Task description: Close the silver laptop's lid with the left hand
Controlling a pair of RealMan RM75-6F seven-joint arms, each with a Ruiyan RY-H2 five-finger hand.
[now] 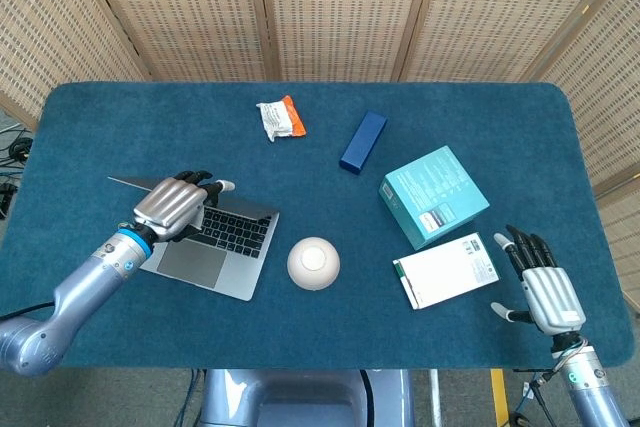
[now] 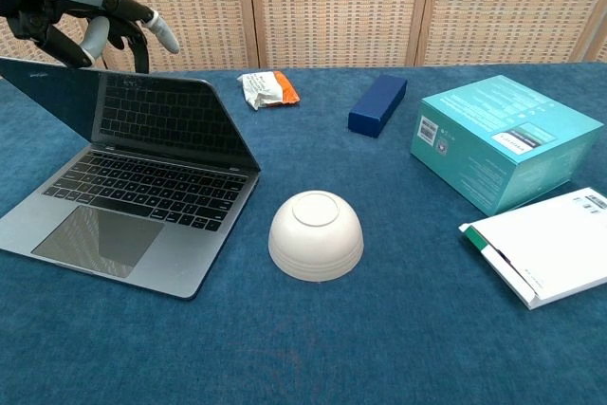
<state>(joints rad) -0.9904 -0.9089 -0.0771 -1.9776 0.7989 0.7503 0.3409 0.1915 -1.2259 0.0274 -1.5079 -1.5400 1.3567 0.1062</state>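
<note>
Fingers (image 2: pixel 142 21) of the left hand (image 1: pixel 178 205) are curling over the laptop lid's (image 2: pixel 142 120) far edge, while only the head view is showing the right hand (image 1: pixel 540 282) held spread wide above the bench (image 1: pixel 120 117).

This looks like a staged test area in a lab or robotics workroom, not a home. A table (image 1: pixel 90 117) covered edge to edge in dark blue carpet-like cloth stands before folding screens (image 1: pixel 330 7) of woven cane in pale wooden frames, which close off the far edge and both far corners. Grey hard floor shows past the left and right edges, with black cables (image 1: pixel 12 152) lying beside the left one and a yellow floor stripe (image 1: pixel 497 397) beyond the near edge.
</note>
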